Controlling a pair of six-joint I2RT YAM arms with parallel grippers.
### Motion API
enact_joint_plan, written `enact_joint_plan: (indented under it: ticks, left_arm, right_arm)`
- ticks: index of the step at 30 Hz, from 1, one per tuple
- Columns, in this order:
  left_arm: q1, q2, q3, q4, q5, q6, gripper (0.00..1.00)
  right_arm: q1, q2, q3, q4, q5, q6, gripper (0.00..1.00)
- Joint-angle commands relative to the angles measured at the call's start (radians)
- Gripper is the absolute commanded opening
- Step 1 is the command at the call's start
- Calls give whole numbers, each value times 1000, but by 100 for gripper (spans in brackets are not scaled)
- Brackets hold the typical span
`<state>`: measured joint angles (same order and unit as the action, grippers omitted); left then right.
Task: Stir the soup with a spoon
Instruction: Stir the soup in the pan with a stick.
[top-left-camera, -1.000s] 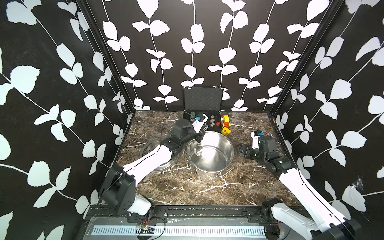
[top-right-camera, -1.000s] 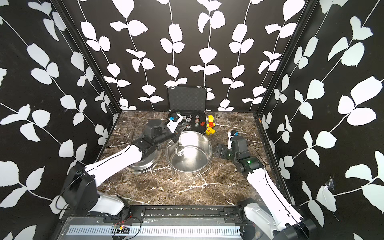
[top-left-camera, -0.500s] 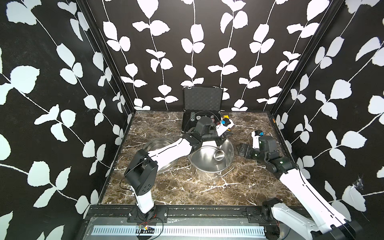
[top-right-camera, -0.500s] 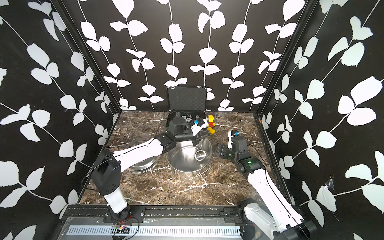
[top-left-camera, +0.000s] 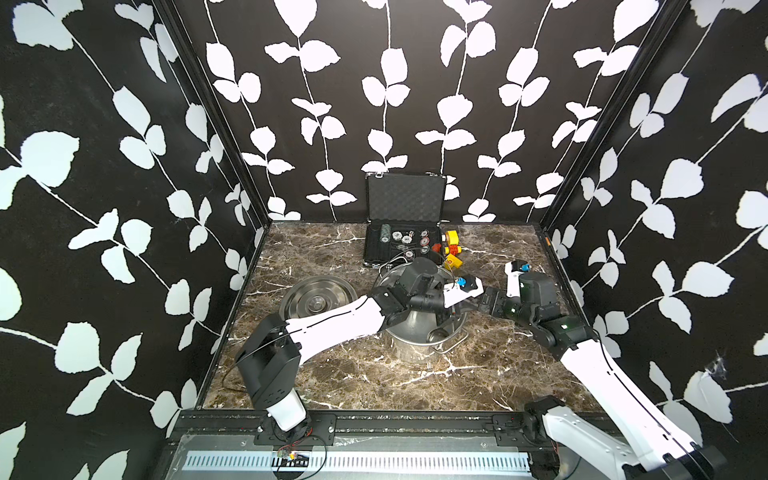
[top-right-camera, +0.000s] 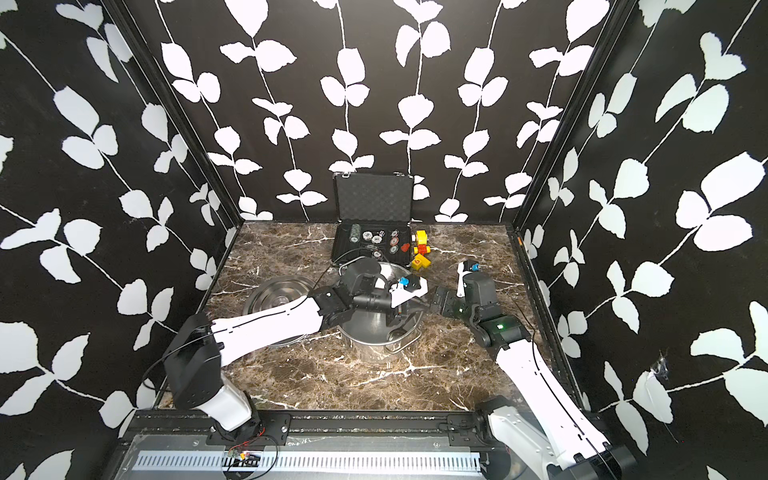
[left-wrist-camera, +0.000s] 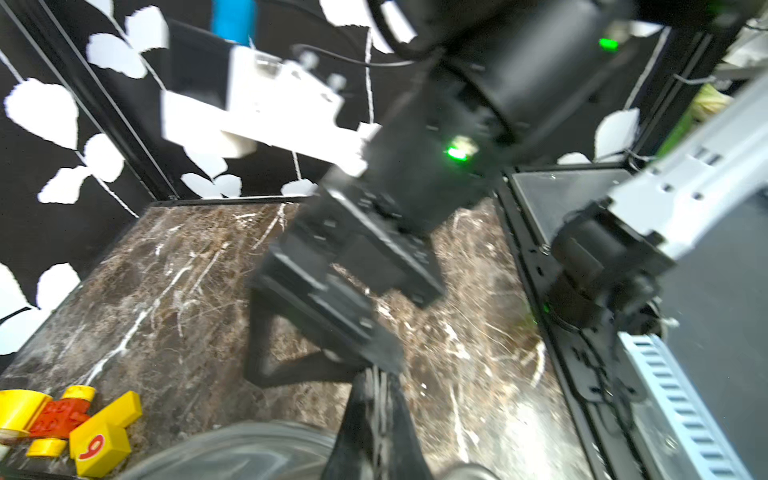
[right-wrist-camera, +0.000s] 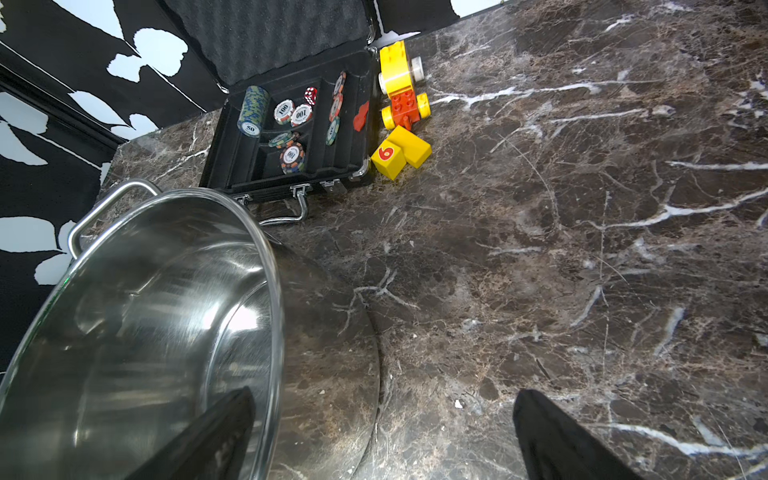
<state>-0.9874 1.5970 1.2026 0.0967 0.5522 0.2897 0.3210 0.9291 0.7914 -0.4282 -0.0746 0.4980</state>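
The steel pot (top-left-camera: 409, 337) (top-right-camera: 369, 345) stands mid-table; in the right wrist view its inside (right-wrist-camera: 145, 311) is bare steel and no soup shows. My left gripper (top-left-camera: 448, 314) (top-right-camera: 395, 318) (left-wrist-camera: 380, 374) reaches across the pot's right side, shut on the spoon's thin silver handle (left-wrist-camera: 380, 399). The spoon's round bowl (top-left-camera: 436, 333) (top-right-camera: 392, 332) hangs inside the pot near its front right wall. My right gripper (top-left-camera: 473, 303) (right-wrist-camera: 384, 392) is open at the pot's right rim, with both fingers just outside the rim.
The pot's lid (top-left-camera: 318, 297) lies flat to the left of the pot. Behind the pot, against the back wall, stands an open black case of poker chips (top-left-camera: 403, 245) (right-wrist-camera: 291, 124). Yellow and red toy blocks (top-left-camera: 452, 249) (right-wrist-camera: 401, 124) lie beside it.
My left arm swung from the pot's left rim across its top to the right side, carrying the spoon; the spoon's bowl moved towards the front right wall. The right arm stayed put.
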Motion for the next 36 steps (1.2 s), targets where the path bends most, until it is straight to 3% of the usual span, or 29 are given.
enact_joint_plan:
  ticks: [1,11,22,28,33,36]
  left_arm:
    - [-5,-109,-65,-24,-38,27,0]
    - [12,-350,-280,-4,-253,5,0]
    - [220,-553,-420,48,-251,-113,0]
    - [336,-516,-451,242,-291,-211,0]
    - [370,-393,-369,323,-357,-239,0]
    - [380,-304,-296,350,-312,-246,0]
  right_arm:
    - [6,-9,-11,31,8,8,99]
    - [6,6,0,33,0,11,99]
    - [6,15,7,42,-5,14,99]
    - [6,27,17,47,-16,14,99]
    - [6,30,25,39,-16,7,99]
    - [6,22,18,35,-9,7,99]
